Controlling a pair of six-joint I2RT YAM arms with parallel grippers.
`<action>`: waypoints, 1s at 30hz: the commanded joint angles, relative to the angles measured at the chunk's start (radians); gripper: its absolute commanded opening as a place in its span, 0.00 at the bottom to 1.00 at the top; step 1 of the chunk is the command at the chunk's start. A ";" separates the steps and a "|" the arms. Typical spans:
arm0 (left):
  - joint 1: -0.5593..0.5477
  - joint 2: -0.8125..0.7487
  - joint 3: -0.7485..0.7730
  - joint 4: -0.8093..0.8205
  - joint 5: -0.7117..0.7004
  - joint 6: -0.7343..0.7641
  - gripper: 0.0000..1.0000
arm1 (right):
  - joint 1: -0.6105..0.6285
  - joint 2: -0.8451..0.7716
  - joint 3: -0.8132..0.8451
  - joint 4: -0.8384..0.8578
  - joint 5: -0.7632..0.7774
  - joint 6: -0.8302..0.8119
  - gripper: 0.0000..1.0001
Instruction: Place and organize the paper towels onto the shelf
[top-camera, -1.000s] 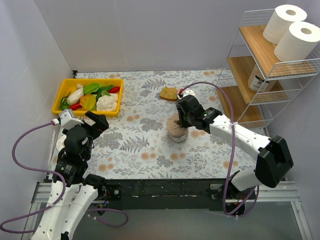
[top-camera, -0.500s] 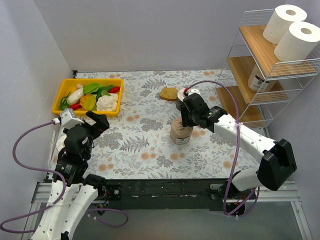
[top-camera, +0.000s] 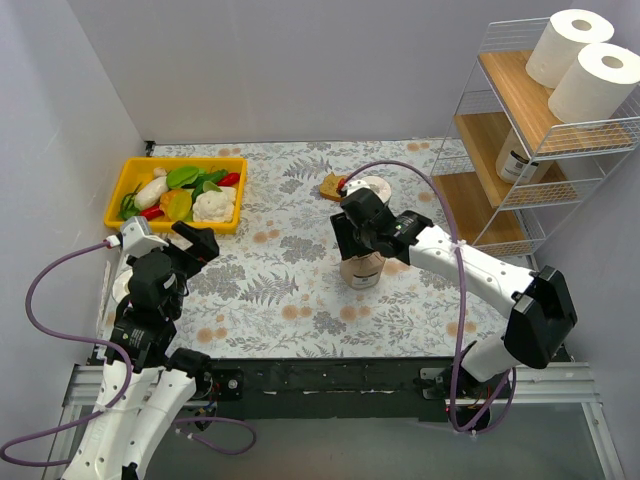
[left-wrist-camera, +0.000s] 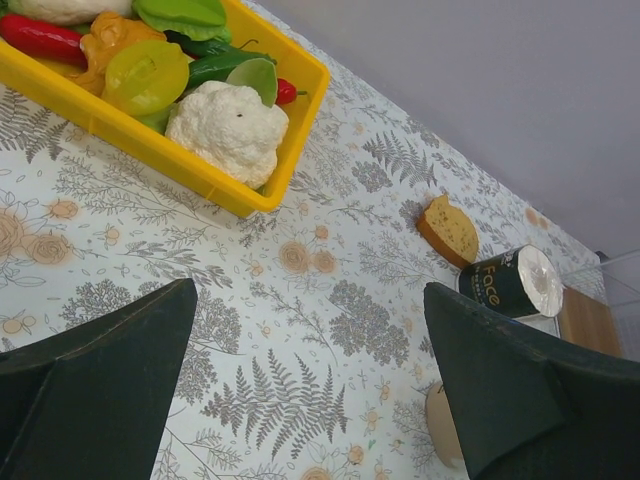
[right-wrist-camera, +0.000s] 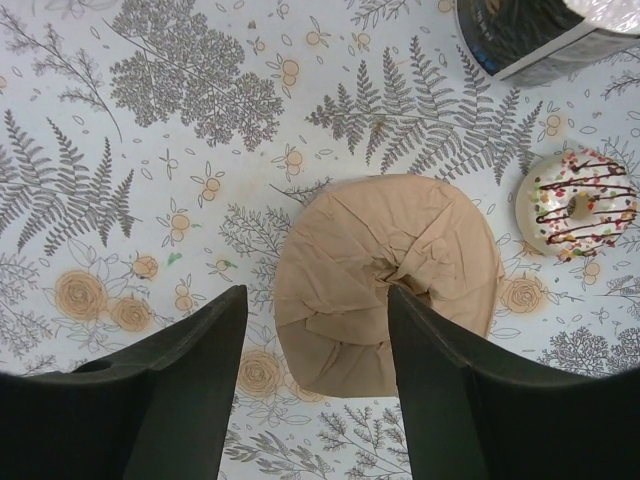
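Top external: high at near side, looking down over whole bench (top-camera: 290, 290). Left wrist: low, facing far-right. Right wrist: close, straight down. All share dark-labelled roll (left-wrist-camera: 497, 288).

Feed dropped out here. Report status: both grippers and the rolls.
Left gripper open, holding nothing. Right gripper open over upright brown roll, not clamped. Dark roll by bread. Donut beside brown roll, apart.

From above, your right gripper (top-camera: 357, 252) and its arm cover the top of the brown-paper-wrapped paper towel roll (top-camera: 360, 275) mid-counter and part of the brown bread slice (top-camera: 330, 185) toward the far edge. Your right wrist view cuts off the dark-labelled roll (right-wrist-camera: 520, 35) at that view's top edge. In your left wrist view, a dark finger (left-wrist-camera: 510, 390) of your left gripper (left-wrist-camera: 310, 290) hides most of the wrapped roll.
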 joint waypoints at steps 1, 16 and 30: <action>0.006 0.006 0.005 0.019 0.021 0.024 0.98 | 0.008 0.038 0.032 -0.016 0.039 -0.021 0.66; 0.008 0.002 0.002 0.026 0.036 0.027 0.98 | 0.049 0.150 0.031 -0.051 0.135 -0.017 0.59; 0.008 -0.006 0.001 0.026 0.033 0.029 0.98 | 0.086 0.152 0.219 -0.166 0.191 -0.226 0.36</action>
